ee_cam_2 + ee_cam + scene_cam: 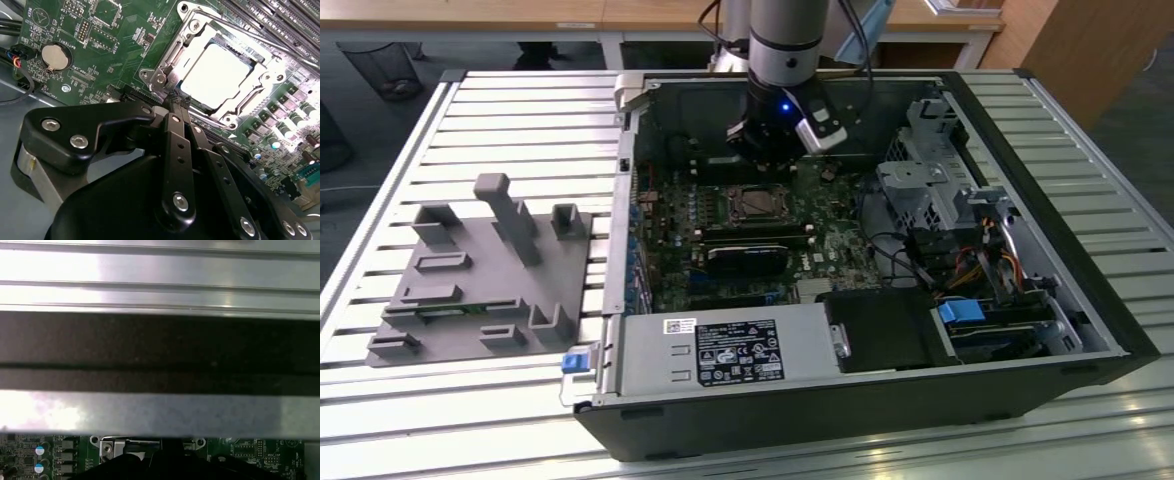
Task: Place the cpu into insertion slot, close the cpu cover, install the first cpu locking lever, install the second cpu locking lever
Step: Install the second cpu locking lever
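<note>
cpu (215, 75) lies flat and face up in the insertion slot (754, 203), a little above centre of the exterior view. Its metal face is washed out by glare in the second wrist view. It is square, so it has no long axis, and its edges run square with the socket rim.

- Surface: slatted metal table (480, 120) filling most of the exterior view. Wooden desks and a wire bin (380, 60) lie along the top edge.
- Open computer case (854, 410), centre to the exterior view's right, with the power supply (720, 350) at its lower edge.
- Grey fixture block (480, 280), lower left, apart from the case.
- Green board (100, 60) with a coin battery (54, 56).
- cpu cover (167, 62) is down, framing the chip. A lever rod (225, 25) runs along one side; whether it is latched cannot be told.
- gripper (176, 102) has its fingers pressed together with nothing seen between them, the tips just beside a corner of the cover. In the exterior view it hangs from the arm (787, 40) at upper centre, over the socket.
- Hard to make out: in the first wrist view, blurred bright slats and a dark band hide most of the board. The slot's pin field is hidden under the chip.
</note>
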You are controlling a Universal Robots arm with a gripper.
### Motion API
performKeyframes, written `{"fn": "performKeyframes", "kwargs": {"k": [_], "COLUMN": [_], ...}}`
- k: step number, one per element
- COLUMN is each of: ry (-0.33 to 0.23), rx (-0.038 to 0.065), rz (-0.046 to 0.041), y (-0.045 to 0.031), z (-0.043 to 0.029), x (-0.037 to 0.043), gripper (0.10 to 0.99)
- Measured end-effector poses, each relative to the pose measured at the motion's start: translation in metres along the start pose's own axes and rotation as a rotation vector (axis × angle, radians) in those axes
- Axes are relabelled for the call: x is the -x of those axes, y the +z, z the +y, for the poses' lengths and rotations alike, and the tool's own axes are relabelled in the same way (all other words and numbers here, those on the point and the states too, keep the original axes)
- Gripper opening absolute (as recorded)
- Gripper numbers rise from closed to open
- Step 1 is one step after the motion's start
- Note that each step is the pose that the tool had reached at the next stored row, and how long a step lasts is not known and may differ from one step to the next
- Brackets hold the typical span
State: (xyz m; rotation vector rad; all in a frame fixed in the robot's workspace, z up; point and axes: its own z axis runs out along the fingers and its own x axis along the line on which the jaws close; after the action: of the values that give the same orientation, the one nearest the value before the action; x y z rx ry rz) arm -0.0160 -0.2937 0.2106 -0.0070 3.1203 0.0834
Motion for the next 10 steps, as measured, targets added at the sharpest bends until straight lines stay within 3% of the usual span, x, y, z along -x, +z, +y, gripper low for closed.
{"fn": "performKeyframes", "kwargs": {"k": [10], "ry": [0.000], "rx": [0.000], "rz": [0.0001], "y": [-0.0010], "z": [-0.0040], "x": [-0.0001], "gripper": [0.106]}}
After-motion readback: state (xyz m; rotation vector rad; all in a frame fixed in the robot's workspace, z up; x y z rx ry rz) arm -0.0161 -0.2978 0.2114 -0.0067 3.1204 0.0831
